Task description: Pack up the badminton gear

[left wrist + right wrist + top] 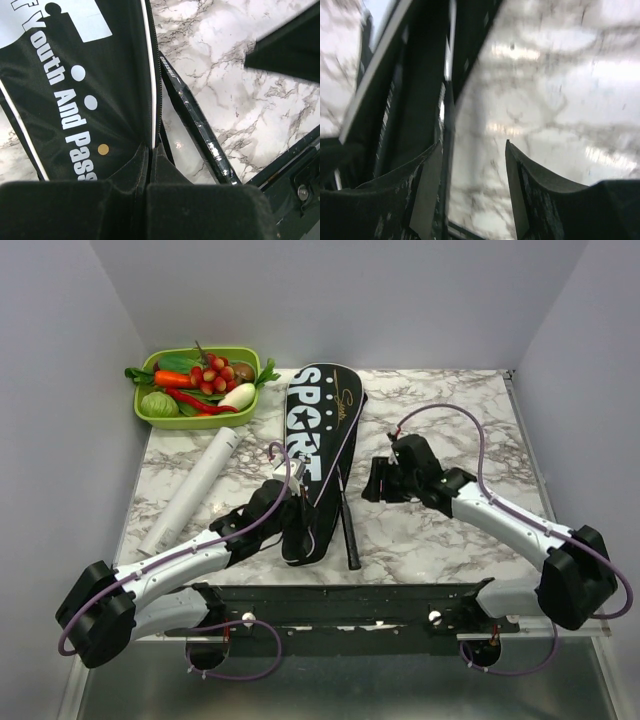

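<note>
The black bag (pixel 318 430) lettered "SPORT" lies lengthwise in the middle of the marble table. My left gripper (pixel 296 502) is shut on its near right edge; the left wrist view shows the fingers (pixel 125 170) pinched on the bag's (pixel 90 90) zip edge. One racket's black handle (pixel 350 535) lies along the bag's right side and shows in the left wrist view (pixel 200 130). I see no second racket. The white tube (pixel 195 490) lies left of the bag. My right gripper (pixel 375 480) is open and empty, just right of the bag, over bare marble (pixel 472 145).
A green tray (pixel 240 410) of toy vegetables stands at the back left. The table (pixel 450 410) is bounded by grey walls at left, back and right. The black arm-mount rail (pixel 340 605) runs along the near edge. The right wrist view is blurred.
</note>
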{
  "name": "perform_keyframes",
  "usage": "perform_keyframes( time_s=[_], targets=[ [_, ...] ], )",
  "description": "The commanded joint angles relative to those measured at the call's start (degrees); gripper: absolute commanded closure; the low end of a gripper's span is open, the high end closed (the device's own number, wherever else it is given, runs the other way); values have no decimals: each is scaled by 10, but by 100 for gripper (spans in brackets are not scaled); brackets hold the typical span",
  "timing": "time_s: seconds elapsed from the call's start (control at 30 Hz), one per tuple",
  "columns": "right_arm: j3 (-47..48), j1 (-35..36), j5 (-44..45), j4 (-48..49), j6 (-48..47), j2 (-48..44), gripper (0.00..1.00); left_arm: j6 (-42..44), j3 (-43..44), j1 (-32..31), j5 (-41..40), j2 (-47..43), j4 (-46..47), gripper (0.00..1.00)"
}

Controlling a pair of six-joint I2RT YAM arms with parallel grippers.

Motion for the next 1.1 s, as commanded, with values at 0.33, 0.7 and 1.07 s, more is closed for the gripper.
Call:
perform_keyframes(
  time_s=[0.33, 0.7, 1.07],
  targets=[
    [-208, 44, -212, 88, 91, -120, 38, 12, 13, -1, 6, -9, 15, 100],
    [-288, 61, -241, 280, 174, -60, 39, 11, 2, -1, 13, -9, 25, 100],
    [-337, 62, -264, 407, 238, -32, 49, 11, -6, -1, 15, -8, 31, 100]
  ],
)
